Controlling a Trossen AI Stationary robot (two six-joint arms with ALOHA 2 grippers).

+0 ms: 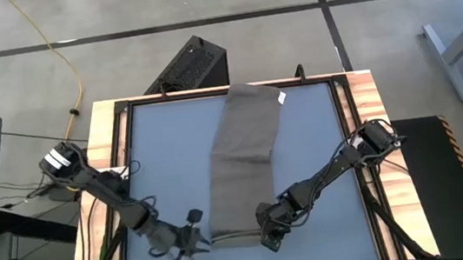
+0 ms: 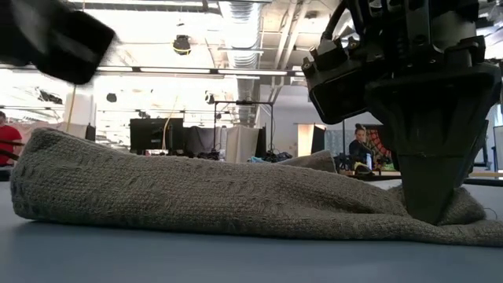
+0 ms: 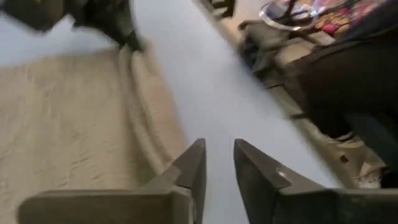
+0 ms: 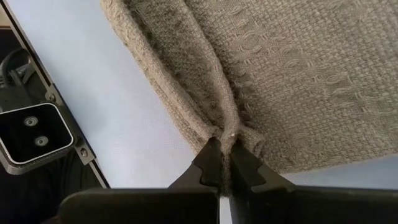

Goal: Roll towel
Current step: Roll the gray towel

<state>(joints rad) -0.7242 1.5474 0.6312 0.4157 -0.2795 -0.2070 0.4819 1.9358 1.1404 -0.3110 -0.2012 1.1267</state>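
Note:
The taupe towel lies flat as a long strip from the table's far edge to its near edge, with its white tag at the far end. My right gripper is shut on the towel's near edge at its right corner; the low view shows it pointing down onto the cloth. My left gripper is open and empty over the bare table, just left of the towel's near left corner. In the low view it is a dark blur at the upper left. My right gripper pinches the towel's thick near hem between its two fingertips, close to the right corner. The fingers come from above, slanting down. The hem is puckered into a raised fold at the fingers, and the rest of the towel lies on the table.
The blue table top has free room on both sides of the towel. Wooden rails and black frame bars edge the table. A black box stands beyond the far edge. People sit in the room behind.

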